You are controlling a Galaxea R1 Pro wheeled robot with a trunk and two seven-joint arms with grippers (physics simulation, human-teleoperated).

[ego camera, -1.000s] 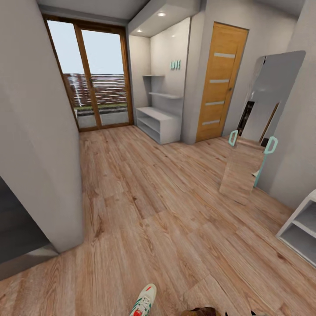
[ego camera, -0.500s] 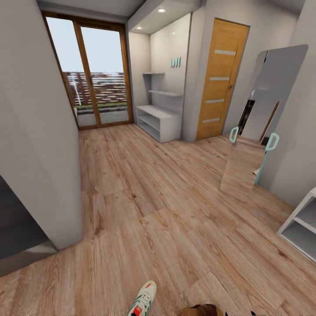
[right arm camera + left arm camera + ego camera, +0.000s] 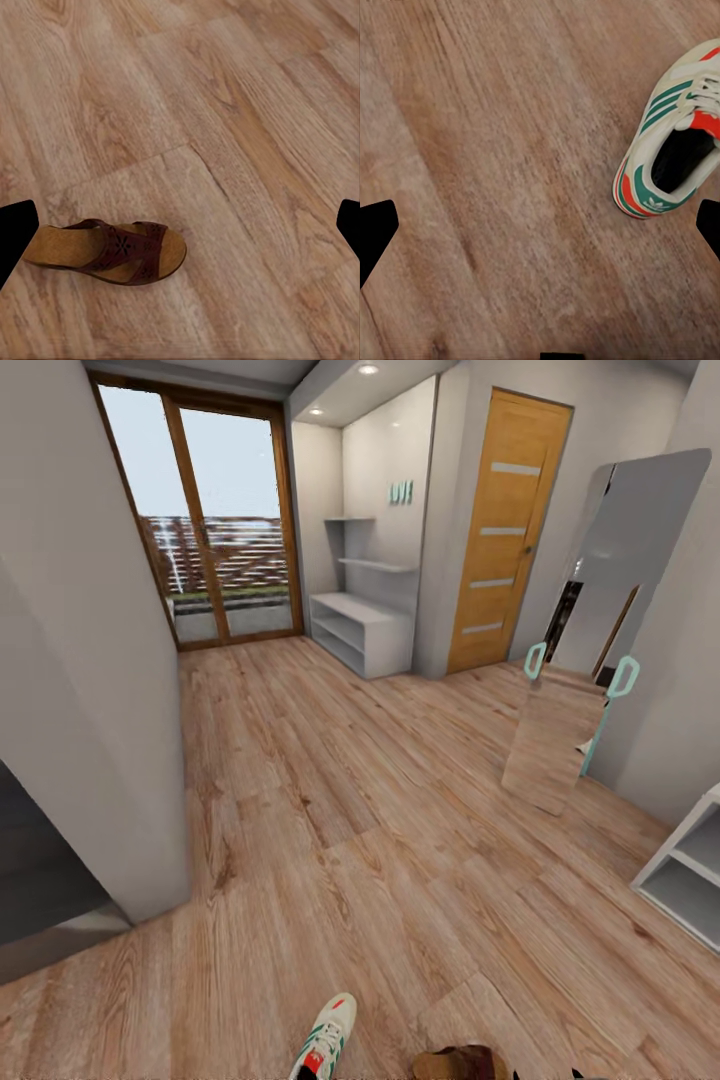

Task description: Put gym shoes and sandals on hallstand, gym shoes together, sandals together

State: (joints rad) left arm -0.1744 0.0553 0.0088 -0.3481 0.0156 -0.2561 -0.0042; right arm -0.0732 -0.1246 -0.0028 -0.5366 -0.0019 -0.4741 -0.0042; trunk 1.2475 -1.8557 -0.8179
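1. Between the earlier head frames and now the whole picture has slid slightly upward, which reads as the camera tilting, not the things moving: the gym shoe (image 3: pixel 325 1048) and the sandal (image 3: pixel 462 1062) keep their places at the lower edge.
2. Head view: the shoe lies on the corridor floor (image 3: pixel 330 810) at about 6 o'clock, the sandal just to its 3 o'clock side, apart from it. The hallstand (image 3: pixel 362 632) stands well away at roughly 12 o'clock, beside the glass door (image 3: pixel 205 525) and a wooden door (image 3: pixel 505 535). A leaning mirror (image 3: pixel 600 620) is at 2 o'clock.
3. Left wrist view: the left gripper (image 3: pixel 544 225) has its jaws spread wide, dark tips at both edges, nothing between them. The shoe (image 3: pixel 675 146) sits toward 2 o'clock, heel nearest, opening up. It looks light, with a soft upper over a stiffer sole; pinching the heel collar or side wall through the opening seems the surest hold.
4. Right wrist view: the right gripper (image 3: pixel 184 232) is likewise wide and empty. The sandal (image 3: pixel 112 251) lies flat at about 8 o'clock. It looks light and thin; the strap (image 3: pixel 124 244) offers a raised, flexible hold, while the flat sole edge would likely be awkward against the floor.
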